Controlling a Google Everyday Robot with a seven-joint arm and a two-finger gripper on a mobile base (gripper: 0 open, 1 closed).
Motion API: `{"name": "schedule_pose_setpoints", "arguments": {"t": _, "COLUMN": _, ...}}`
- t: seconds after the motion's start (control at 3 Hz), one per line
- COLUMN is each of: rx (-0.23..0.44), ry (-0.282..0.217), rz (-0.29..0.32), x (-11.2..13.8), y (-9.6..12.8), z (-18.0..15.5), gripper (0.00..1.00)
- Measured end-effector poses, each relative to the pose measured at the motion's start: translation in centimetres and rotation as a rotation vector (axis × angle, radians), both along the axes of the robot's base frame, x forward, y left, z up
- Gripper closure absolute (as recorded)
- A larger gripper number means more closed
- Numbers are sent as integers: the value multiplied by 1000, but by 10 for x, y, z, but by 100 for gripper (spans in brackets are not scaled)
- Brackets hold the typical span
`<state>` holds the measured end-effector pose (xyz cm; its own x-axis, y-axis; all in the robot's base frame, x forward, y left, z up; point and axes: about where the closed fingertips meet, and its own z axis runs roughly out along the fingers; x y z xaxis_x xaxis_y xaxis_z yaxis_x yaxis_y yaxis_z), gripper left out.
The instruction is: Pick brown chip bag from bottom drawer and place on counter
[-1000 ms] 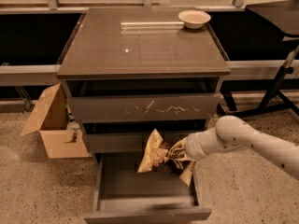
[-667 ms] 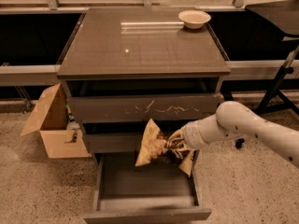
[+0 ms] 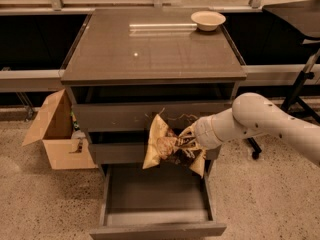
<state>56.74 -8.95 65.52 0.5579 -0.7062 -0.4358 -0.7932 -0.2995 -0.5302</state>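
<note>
The brown chip bag [image 3: 167, 146], dark brown with tan ends, hangs in the air in front of the middle drawer, above the open bottom drawer [image 3: 157, 204]. My gripper [image 3: 189, 140] comes in from the right on a white arm and is shut on the bag's right part. The drawer's grey inside shows nothing in it. The counter [image 3: 150, 46], a glossy dark top, lies above and behind the bag.
A cream bowl [image 3: 208, 19] sits at the counter's back right corner. An open cardboard box [image 3: 57, 131] stands on the floor left of the cabinet. A black table leg [image 3: 300, 84] stands at the right.
The gripper has lifted the chip bag upward and slightly left, from just above the open bottom drawer to the height of the middle and upper drawer fronts.
</note>
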Motion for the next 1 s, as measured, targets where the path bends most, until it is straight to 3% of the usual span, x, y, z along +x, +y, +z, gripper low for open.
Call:
{"name": "schedule_pose_setpoints", "arguments": {"t": 0.33, "rx": 19, "ry": -46, "rz": 31, "x": 8, "y": 2, "z": 30, "gripper": 100}}
{"name": "schedule_pose_setpoints", "arguments": {"t": 1.0, "rx": -65, "ry": -187, "rz": 66, "x": 29, "y": 14, "z": 150, "gripper": 100}}
